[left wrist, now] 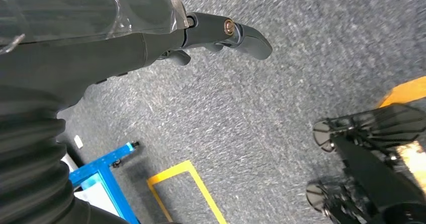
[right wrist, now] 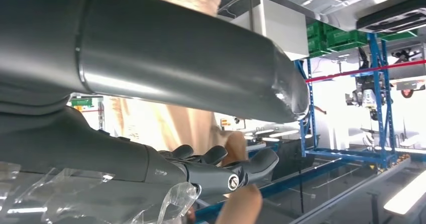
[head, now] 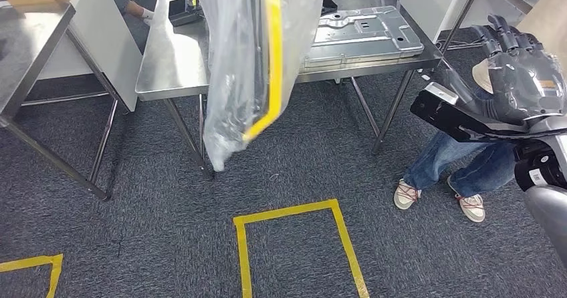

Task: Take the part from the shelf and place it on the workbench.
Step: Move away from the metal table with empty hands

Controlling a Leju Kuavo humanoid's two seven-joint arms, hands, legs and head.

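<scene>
- Hanging closest to the head camera, the part [head: 257, 64], a long piece with a yellow strip wrapped in clear plastic, dangled in front of the workbench [head: 170, 64], its lower end above the carpet near the bench leg.
- Whatever gripped the part's top lay out of the head view; the left wrist view showed the left hand [left wrist: 201, 38] with clear plastic lying along its back and its dark fingers stretched out over grey carpet. Whether that hand gripped the bag could not be told.
- On the right of the head view, the right hand [head: 518, 71] was raised, fingers upright and close together, a plastic film over them; nothing visible lay inside it, and how far it was closed could not be told.
- On the workbench's far right part lay a flat grey metal panel [head: 364, 34]; a small dark box [head: 184, 9] sat near its back edge.
- A person in blue jeans [head: 461, 161] and light shoes sat to the right of the bench's right legs.
- Yellow floor tape [head: 301, 244] marked a rectangle on the carpet below the part.
</scene>
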